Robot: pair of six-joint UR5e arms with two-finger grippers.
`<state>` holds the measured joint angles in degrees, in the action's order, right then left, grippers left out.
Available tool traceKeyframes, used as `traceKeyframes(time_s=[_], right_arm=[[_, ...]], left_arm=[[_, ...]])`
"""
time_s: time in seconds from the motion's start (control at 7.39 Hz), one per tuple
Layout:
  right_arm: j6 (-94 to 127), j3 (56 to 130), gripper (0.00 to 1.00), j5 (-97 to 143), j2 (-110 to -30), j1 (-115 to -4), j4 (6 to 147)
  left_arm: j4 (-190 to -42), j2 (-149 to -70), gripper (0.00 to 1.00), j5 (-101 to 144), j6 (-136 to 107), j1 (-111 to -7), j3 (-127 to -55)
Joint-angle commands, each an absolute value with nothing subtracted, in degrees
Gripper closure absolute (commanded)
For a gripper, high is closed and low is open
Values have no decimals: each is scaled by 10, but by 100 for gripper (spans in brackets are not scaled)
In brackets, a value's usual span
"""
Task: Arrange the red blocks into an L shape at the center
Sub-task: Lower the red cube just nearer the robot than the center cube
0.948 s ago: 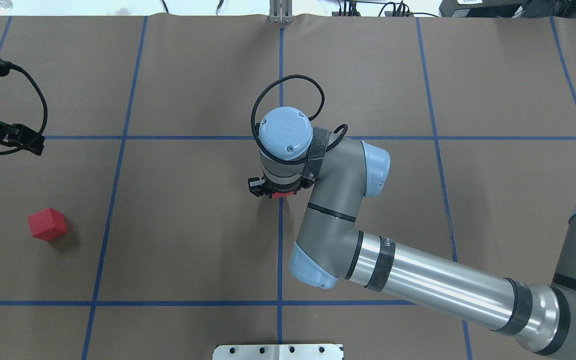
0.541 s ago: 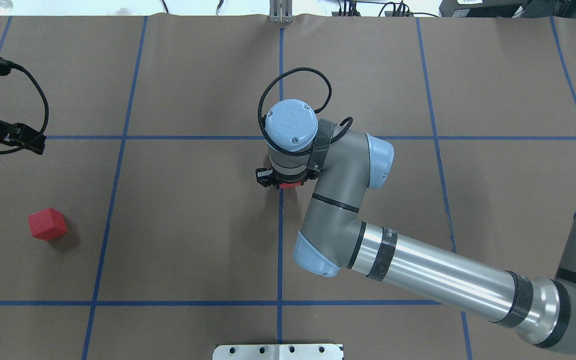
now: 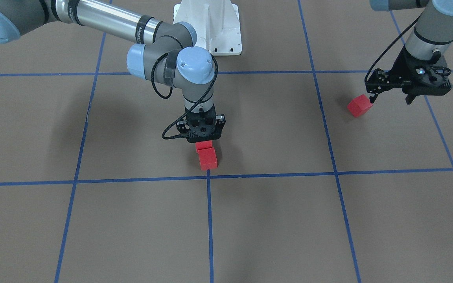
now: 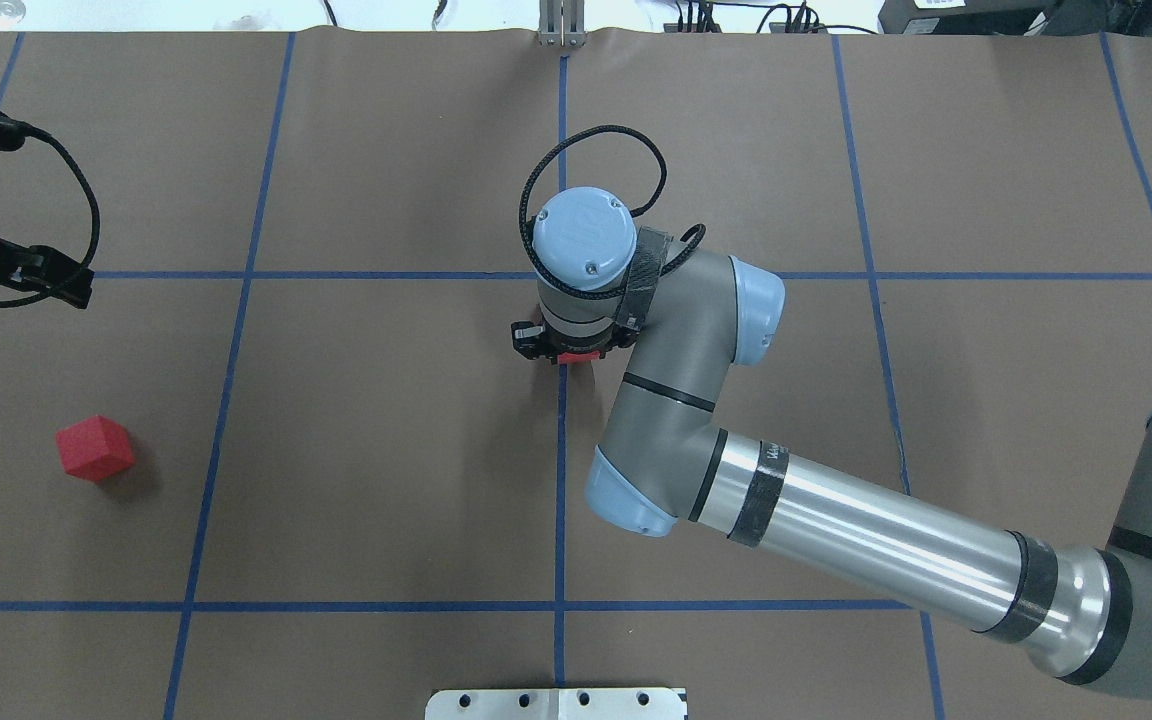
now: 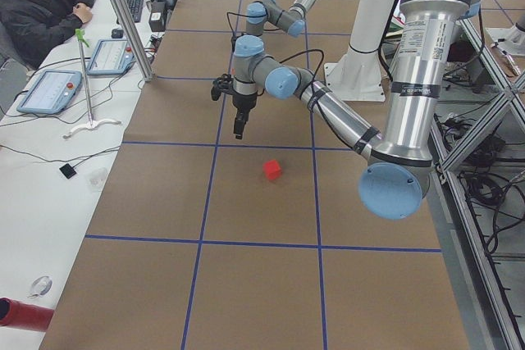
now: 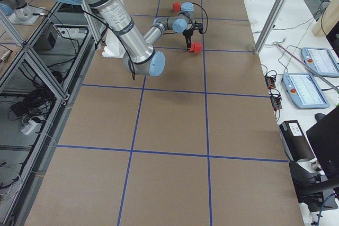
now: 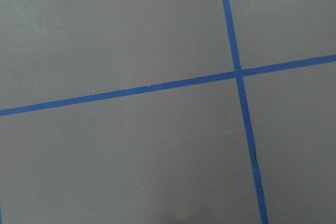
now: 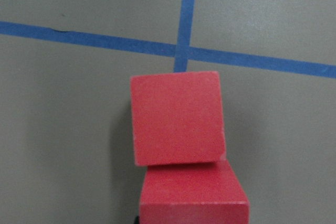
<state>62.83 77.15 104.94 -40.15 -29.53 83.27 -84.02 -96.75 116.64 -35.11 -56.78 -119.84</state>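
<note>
Blocks (image 3: 207, 158) touching below right gripper (image 3: 204, 142) in front view, nearly hidden overhead

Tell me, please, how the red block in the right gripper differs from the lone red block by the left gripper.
The gripped red block is held by the right gripper; the lone red block lies free beside the open left gripper. The gripped one is next to a second red block by the center crossing; the lone one stands apart on the robot's left. Both are plain red cubes of like size.
</note>
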Motion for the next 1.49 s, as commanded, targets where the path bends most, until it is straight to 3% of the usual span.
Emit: traceKeyframes(time_s=[0.0, 0.68, 0.81, 1.08, 1.35], right_arm=[[645, 751, 100, 1049, -392, -295, 812], [646, 751, 100, 1049, -392, -297, 809], [646, 751, 84, 1049, -392, -297, 809], [646, 751, 83, 1049, -395, -297, 809], [645, 751, 75, 1049, -397, -298, 809]], left_arm=[[-840, -968, 0, 1166, -352, -568, -1198], [-840, -969, 0, 1166, -354, -567, -1198], [-840, -969, 0, 1166, -354, -567, -1199], [-840, -969, 0, 1166, -354, -568, -1199], [-840, -969, 0, 1166, -354, -568, -1199]])
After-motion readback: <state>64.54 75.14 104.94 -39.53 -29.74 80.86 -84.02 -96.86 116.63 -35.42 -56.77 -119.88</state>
